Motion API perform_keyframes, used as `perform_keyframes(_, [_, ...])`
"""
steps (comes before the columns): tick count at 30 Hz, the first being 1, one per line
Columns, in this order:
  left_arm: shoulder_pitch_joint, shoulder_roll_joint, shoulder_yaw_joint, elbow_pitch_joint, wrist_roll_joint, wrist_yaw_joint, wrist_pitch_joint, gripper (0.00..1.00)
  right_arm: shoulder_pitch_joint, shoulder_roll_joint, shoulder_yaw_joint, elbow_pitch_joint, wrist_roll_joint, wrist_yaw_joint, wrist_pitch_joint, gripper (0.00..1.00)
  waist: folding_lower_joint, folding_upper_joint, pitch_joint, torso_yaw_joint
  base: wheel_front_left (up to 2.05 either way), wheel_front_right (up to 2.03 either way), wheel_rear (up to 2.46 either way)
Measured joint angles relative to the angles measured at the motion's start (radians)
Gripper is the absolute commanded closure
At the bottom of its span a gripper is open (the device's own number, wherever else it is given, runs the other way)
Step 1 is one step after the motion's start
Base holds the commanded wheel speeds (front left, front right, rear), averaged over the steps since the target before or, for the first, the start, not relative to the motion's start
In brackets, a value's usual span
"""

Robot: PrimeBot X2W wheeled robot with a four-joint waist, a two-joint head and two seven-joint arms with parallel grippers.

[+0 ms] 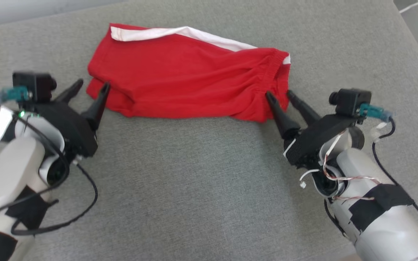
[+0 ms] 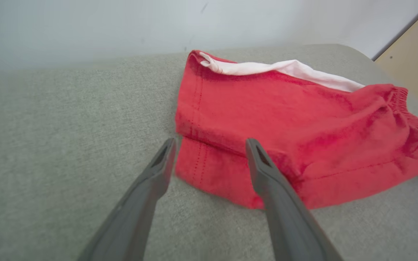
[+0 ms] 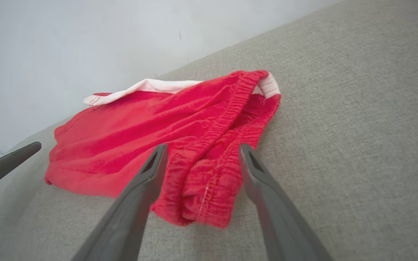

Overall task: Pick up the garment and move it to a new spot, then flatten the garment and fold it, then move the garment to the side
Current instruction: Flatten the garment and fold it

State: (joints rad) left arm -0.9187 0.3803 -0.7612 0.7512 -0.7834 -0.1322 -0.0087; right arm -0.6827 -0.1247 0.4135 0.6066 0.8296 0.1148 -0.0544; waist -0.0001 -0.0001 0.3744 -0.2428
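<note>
Locate the garment (image 1: 187, 79) across the far middle of the grey upholstered surface (image 1: 194, 188), lying long side toward the robot and doubled over, red layers stacked. Note the white side stripe (image 1: 180, 33) along the far edge, the elastic waistband (image 1: 276, 63) gathered at the right end and the leg hems (image 1: 96, 85) stacked at the left end. Check the left tool (image 1: 93, 84): spread wide, holding nothing, one finger over the hem corner and the other just off the cloth above the bare surface. Check the right tool (image 1: 278, 93): likewise spread wide and empty, straddling the bunched near corner of the waistband. Cannot tell from any view whether the fingertips touch the cloth. Read this placement as deliberate: one tool at each end, both at the near edge, so that both ends can be gripped at the same time and the stacked layers kept together. Judge the fold as made and the move to the side as not yet done. Before closing, confirm that every layer sits between the fingers. Expect soft cloth to sag or unfold if carried by one end alone.
</note>
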Motion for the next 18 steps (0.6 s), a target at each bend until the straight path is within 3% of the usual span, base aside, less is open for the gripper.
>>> perform_keyframes(9, [0.049, -0.013, -0.005, 0.027, 0.002, 0.0, -0.068, 0.0, 0.021, 0.007, 0.044, -0.002, -0.059, -0.002, -0.025, 0.0, -0.0001, 0.0, -0.019, 0.014, 0.0, 0.0, 0.0])
perform_keyframes(18, [0.072, -0.052, -0.029, 0.062, 0.01, 0.0, -0.109, 0.0, 0.023, -0.016, 0.091, 0.004, -0.145, -0.046, -0.046, 0.0, 0.0001, 0.0, -0.014, 0.008, 0.0, 0.0, 0.0])
